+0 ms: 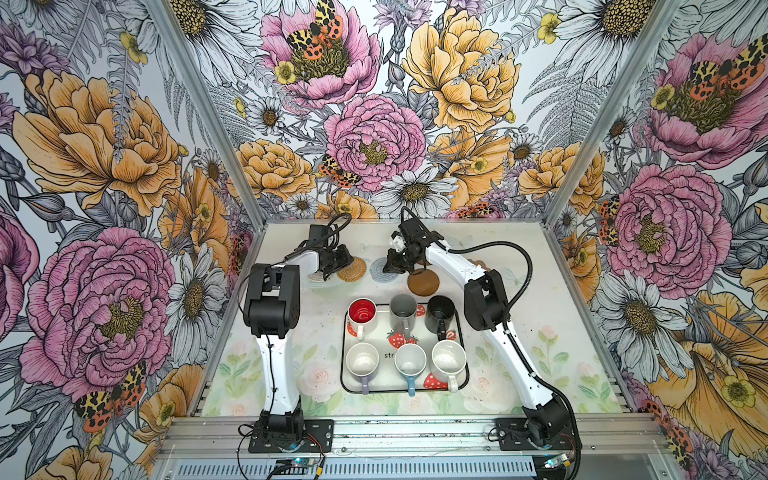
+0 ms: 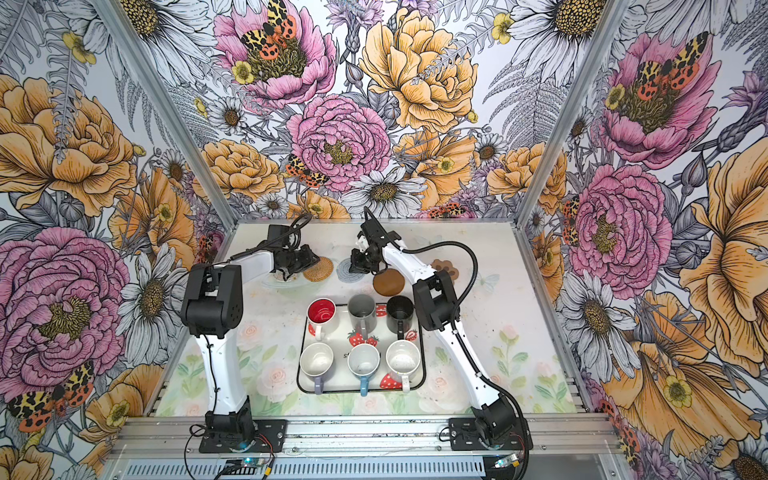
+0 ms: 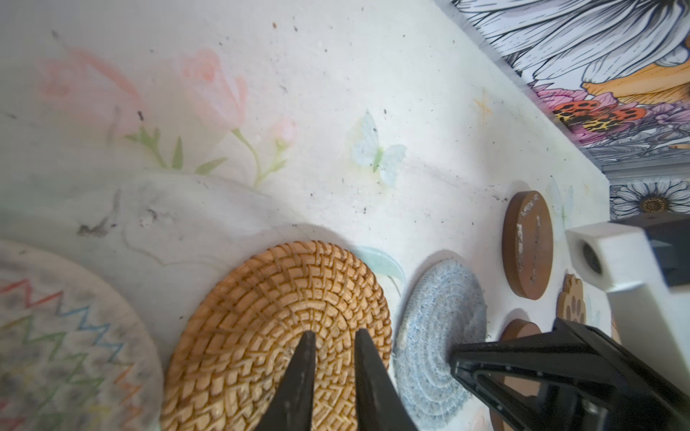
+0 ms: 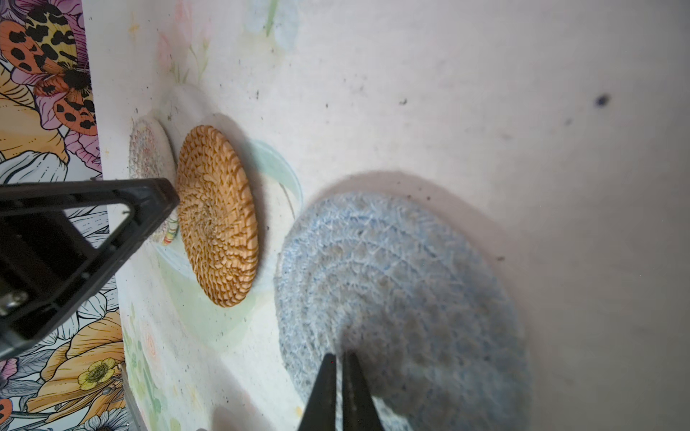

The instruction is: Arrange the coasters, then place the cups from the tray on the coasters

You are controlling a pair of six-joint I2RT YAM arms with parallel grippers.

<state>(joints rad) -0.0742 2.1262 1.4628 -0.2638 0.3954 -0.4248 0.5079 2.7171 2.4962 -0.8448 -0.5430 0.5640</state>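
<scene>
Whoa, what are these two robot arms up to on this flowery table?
They are laying out coasters along the far side of the table. The left pincer, slightly parted, hangs over the tan woven coaster; the right pincer, closed, is over the grey woven coaster beside it. All six mugs stand on the strawberry tray nearer the front, none on a coaster yet.

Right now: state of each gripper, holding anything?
left gripper: slightly open over the tan coaster, holding nothing.
right gripper: shut, tips over the grey coaster, nothing gripped.
</scene>
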